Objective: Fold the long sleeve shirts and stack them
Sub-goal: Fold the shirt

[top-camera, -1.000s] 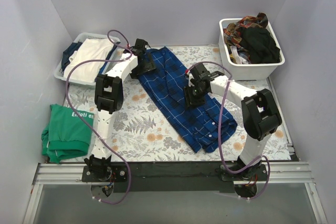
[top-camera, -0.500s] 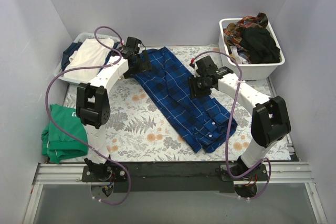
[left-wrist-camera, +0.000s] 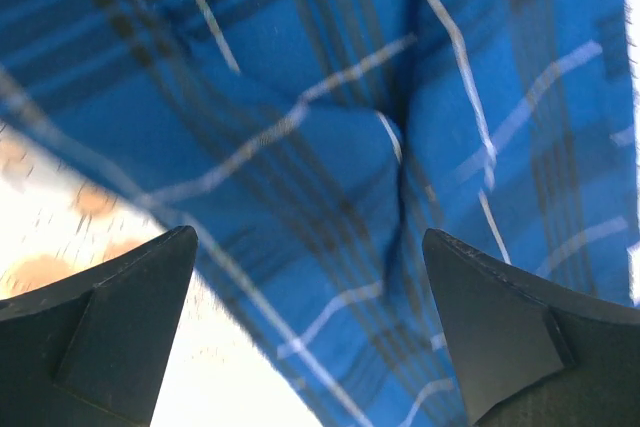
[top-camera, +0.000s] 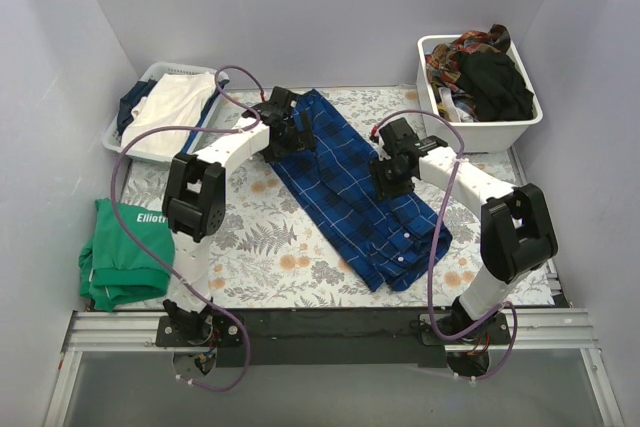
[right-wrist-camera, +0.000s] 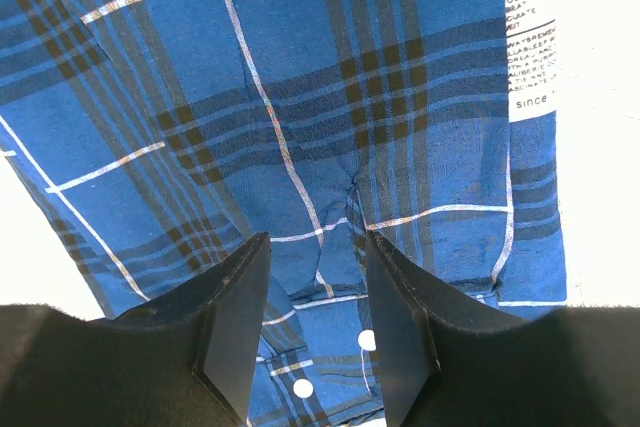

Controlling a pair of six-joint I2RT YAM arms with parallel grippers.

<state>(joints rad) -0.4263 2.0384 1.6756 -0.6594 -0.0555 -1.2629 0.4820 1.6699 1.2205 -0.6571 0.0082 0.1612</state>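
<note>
Reading progress as early: one fold stage in, nothing stacked from this piece. Underneath, floral table cloth, flat, grey-and-orange print. Across its middle, dark blue plaid shirt laid diagonally as a long narrow band; soft woven cloth, thin white grid lines, small puckers. Looks folded lengthwise only; cross folds and stacking left. Far right, white tub heaped with more garments. Near left, folded green top by the cloth's edge. Over the band's far end, left gripper spread wide, holding nothing. Over mid-band, right gripper narrowly parted, nothing pinched. Smallest: white buttons by the fingers.
</note>
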